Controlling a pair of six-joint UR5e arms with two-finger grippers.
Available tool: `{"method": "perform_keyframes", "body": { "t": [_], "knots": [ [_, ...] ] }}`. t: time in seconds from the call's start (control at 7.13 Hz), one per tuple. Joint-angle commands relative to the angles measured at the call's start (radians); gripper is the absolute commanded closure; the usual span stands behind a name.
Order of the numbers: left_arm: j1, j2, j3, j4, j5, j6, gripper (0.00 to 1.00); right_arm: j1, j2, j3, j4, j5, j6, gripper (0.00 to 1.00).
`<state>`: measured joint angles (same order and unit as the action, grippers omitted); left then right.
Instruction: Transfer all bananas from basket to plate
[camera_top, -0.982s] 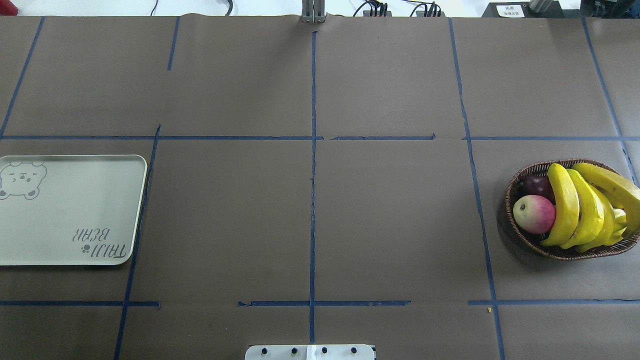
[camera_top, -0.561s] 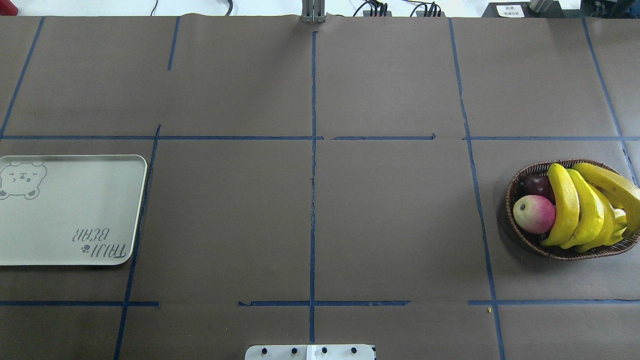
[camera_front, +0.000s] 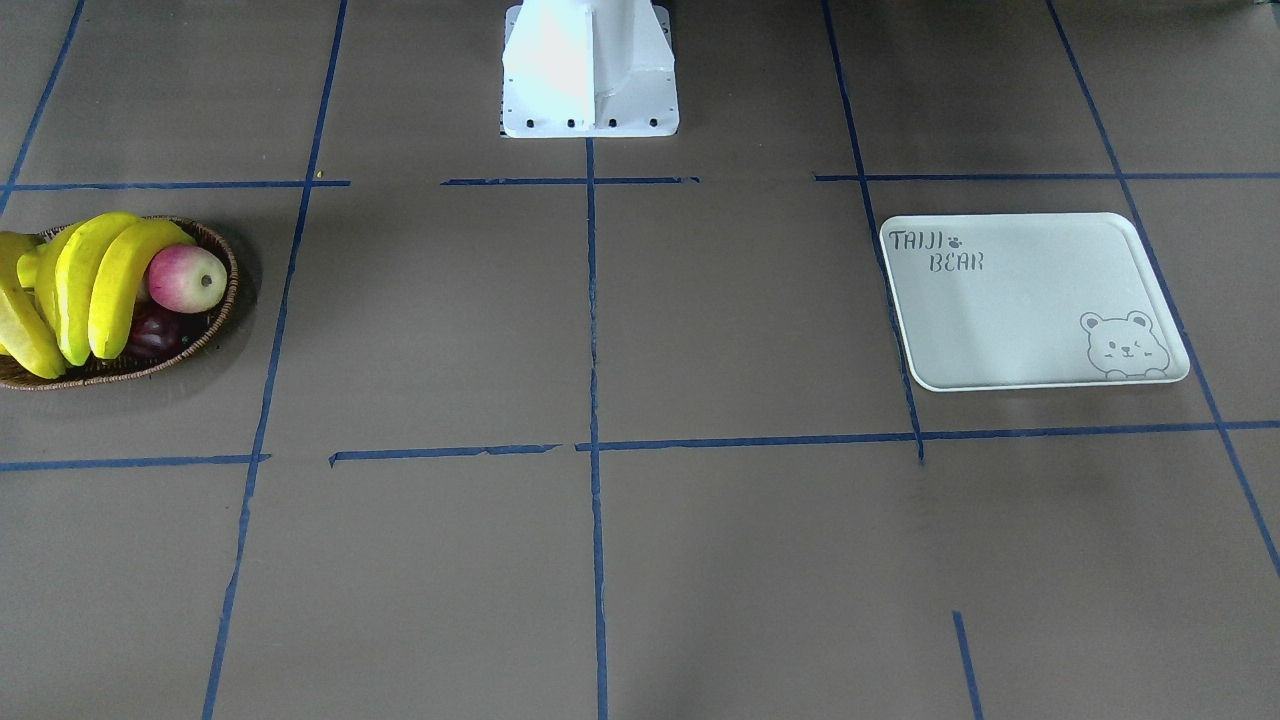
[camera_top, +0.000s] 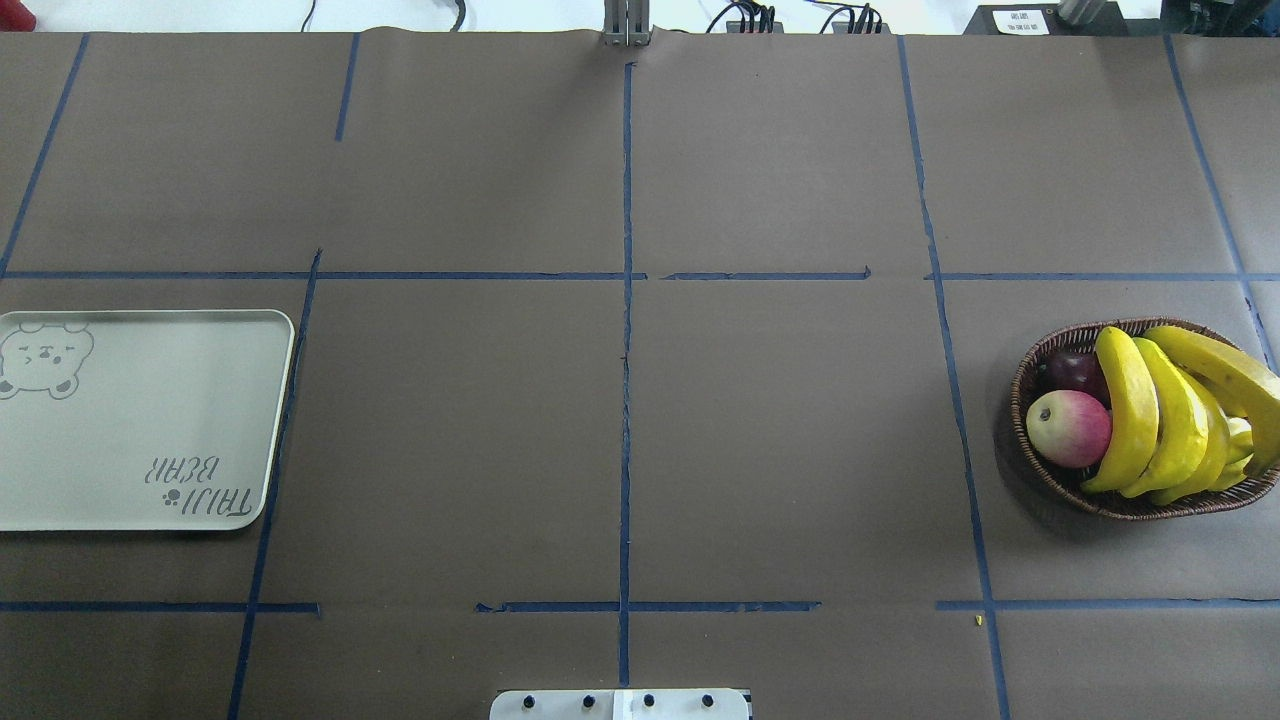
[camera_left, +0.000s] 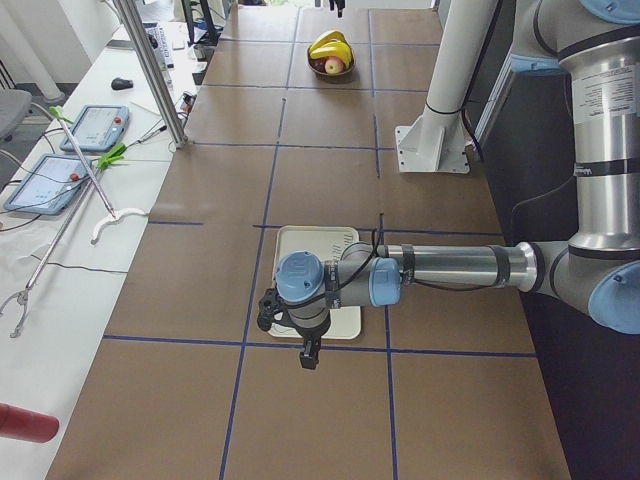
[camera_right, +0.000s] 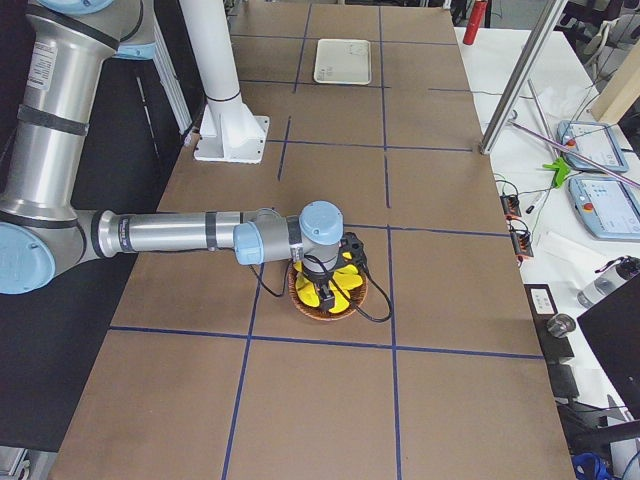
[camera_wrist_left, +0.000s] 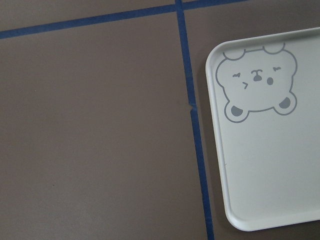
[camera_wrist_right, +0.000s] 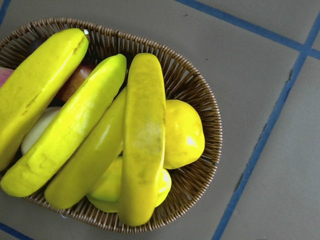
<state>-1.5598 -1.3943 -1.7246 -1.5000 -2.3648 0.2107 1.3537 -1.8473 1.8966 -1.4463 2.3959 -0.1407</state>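
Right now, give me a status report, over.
Left claw by plate, right claw over basket; open or shut unclear. Four bananas in basket, plate bare. Apple beside them.

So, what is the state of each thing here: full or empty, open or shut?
Four long bright-yellow bananas: all piled in the basket.
Dark brown oval wicker basket: full of fruit.
Off-white rectangular tray with bear drawing: empty.
Round pink-red apple: in the basket.
Left gripper: near the tray; open or shut, cannot tell.
Right gripper: over the basket; cannot tell.
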Motion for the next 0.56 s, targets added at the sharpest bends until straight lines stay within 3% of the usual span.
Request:
{"method": "perform_keyframes", "body": {
  "t": [0.0,0.14,0.42],
  "knots": [
    [0.0,0.0,0.002,0.0,-0.001,-0.001,0.0,-0.079,0.013,-0.081,0.152,-0.001,0.16,0.01],
    [0.0,0.0,0.0,0.0,-0.001,0.001,0.0,-0.105,0.011,-0.182,0.347,0.0,0.255,0.01],
    [0.0,0.001,-0.007,0.001,-0.001,-0.001,0.0,-0.181,0.02,-0.217,0.55,-0.006,0.522,0.01]
  ]
}}
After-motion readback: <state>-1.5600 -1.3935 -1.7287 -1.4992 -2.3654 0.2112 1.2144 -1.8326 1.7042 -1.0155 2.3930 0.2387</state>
